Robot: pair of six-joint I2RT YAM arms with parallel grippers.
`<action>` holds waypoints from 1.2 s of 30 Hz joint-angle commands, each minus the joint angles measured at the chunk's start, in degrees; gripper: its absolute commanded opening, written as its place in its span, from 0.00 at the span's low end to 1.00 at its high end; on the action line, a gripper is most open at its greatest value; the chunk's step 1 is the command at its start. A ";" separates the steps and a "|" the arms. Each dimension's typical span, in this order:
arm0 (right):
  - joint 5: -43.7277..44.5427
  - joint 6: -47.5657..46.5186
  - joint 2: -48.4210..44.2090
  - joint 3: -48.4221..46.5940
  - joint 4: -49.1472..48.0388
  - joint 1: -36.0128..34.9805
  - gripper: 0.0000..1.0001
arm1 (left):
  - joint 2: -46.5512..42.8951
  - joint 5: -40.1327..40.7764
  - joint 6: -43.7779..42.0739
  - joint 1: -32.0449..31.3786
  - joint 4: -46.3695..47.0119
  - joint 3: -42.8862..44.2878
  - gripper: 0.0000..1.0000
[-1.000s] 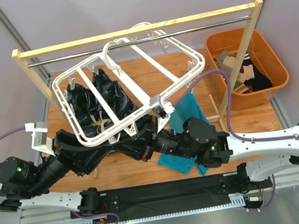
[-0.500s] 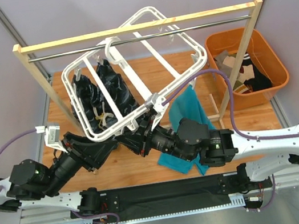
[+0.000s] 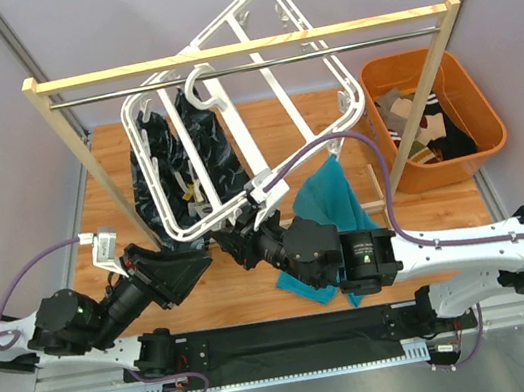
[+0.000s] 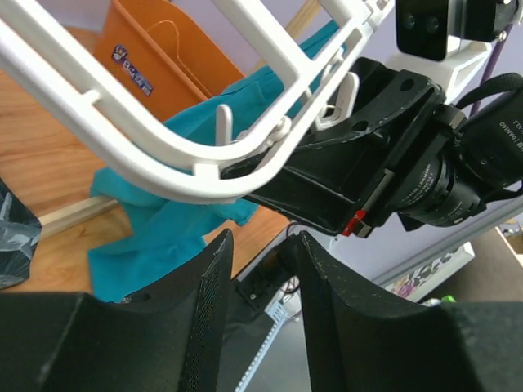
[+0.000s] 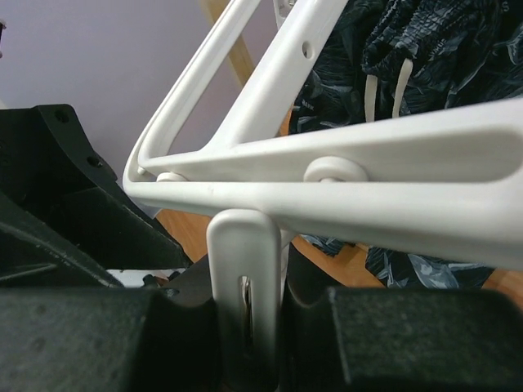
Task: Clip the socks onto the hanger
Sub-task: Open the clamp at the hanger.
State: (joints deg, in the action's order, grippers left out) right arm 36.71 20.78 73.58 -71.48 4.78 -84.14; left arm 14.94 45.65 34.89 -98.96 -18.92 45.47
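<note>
Tilted steeply on the wooden rack [image 3: 236, 50]: the hanger [image 3: 350, 89], a white frame with one corner poking up past the metal rail [image 3: 122, 92] and the low edge dipping toward the arms.

Down at that low edge, the right tool [image 3: 246, 217], pinched narrow on a white clip [image 5: 245, 269] dangling under the frame. Black fingers [image 5: 392, 335] pressed against both sides of it in the right wrist view, frame bars crossing just above.

Facing it from the other side, the left tool [image 3: 202, 259]. Partly spread, nothing between the fingers [image 4: 204, 286]. Sitting below the frame's curved edge in the left wrist view, apart from it, pointed at the right tool's black body.

Just right of the right tool, a teal sock [image 3: 328, 194], running from near the frame's edge down onto the desk [image 3: 447, 209] beneath the right arm. Cannot tell whether clipped or merely draped.

Under the hanger's left half, a dark patterned cloth [image 3: 161, 168] hanging in folds, pale drawstrings showing.

Off at the desk's right side, beyond the rack's right leg, an orange bin [image 3: 401, 60] with more socks [image 3: 428, 131] heaped inside, beige and black among them.
</note>
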 commanded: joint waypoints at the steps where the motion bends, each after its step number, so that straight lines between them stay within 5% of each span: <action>1: 3.72 -3.28 2.00 -3.39 4.53 0.20 0.00 | 4.03 -0.05 1.32 -0.01 4.16 2.84 0.49; 7: 1.35 -4.07 3.68 -6.74 9.72 0.20 0.00 | 14.23 7.50 5.51 -0.01 -5.32 12.87 0.51; 15: -1.99 -6.36 0.95 -3.67 9.55 0.12 0.00 | 15.47 14.90 13.09 -0.01 -12.36 13.59 0.50; 20: -6.54 -8.38 -1.42 -1.47 8.50 0.20 0.00 | 13.80 16.31 11.08 -0.01 -9.13 11.74 0.51; 27: -10.34 -12.51 -2.39 -1.02 7.79 0.12 0.02 | 15.11 16.76 4.14 -0.01 0.10 11.57 0.68; 36: -15.26 -14.18 -3.36 -0.41 6.30 0.20 0.03 | 17.67 20.35 2.72 -0.01 5.46 11.22 0.66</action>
State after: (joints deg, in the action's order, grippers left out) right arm 26.87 10.24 70.57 -73.03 7.84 -83.18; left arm 31.88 62.08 39.72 -99.02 -21.12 56.77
